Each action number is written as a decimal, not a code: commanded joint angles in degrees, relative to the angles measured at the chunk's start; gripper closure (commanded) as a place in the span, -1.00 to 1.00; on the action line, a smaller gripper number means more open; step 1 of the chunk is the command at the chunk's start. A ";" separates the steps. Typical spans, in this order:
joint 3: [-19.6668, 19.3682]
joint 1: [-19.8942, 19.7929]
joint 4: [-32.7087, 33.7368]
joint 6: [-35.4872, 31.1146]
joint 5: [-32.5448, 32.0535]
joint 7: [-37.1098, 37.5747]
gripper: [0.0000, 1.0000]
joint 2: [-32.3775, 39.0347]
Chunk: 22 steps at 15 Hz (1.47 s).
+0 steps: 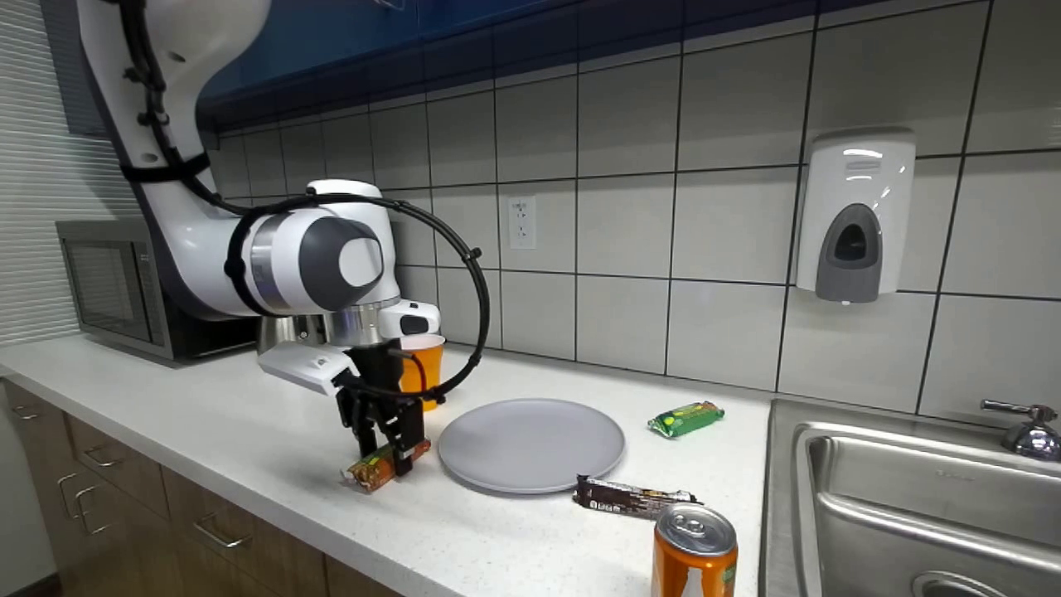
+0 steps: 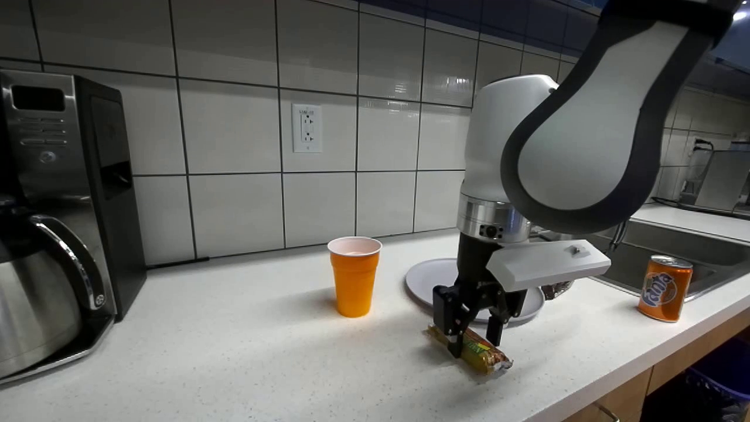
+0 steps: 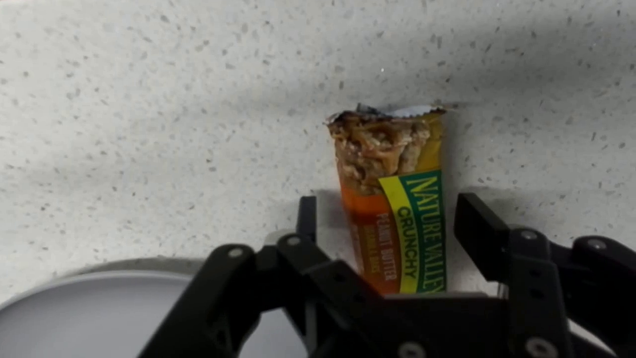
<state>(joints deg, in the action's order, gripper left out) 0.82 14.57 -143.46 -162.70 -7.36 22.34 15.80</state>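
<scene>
The tool (image 3: 387, 219) stands wide, its 2 fingers (image 3: 477, 236) astride a Nature Valley bar (image 3: 397, 191), gaps showing on both sides, no hold taken. The bar lies on the counter (image 2: 234, 363) just beside the gray plate (image 1: 530, 444), a strip of counter between it and the front edge (image 1: 249, 502). An orange cup (image 2: 354, 287) stands upright near the plate, its contents hidden. A Fanta can (image 2: 665, 290) stands close to the sink (image 1: 783, 514).
</scene>
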 commanded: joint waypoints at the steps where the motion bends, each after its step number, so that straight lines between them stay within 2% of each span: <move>1: -0.73 0.86 0.06 -1.05 0.01 0.91 0.16 -0.15; 4: -0.72 0.93 -0.03 -1.28 0.06 0.85 0.64 -0.21; 14: -1.14 1.73 0.98 0.29 -1.12 1.57 0.65 -4.23; 22: -2.36 0.04 5.23 1.32 -1.78 0.28 0.65 -4.46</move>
<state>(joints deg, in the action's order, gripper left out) -1.10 15.33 -140.20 -163.42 -7.56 22.34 11.94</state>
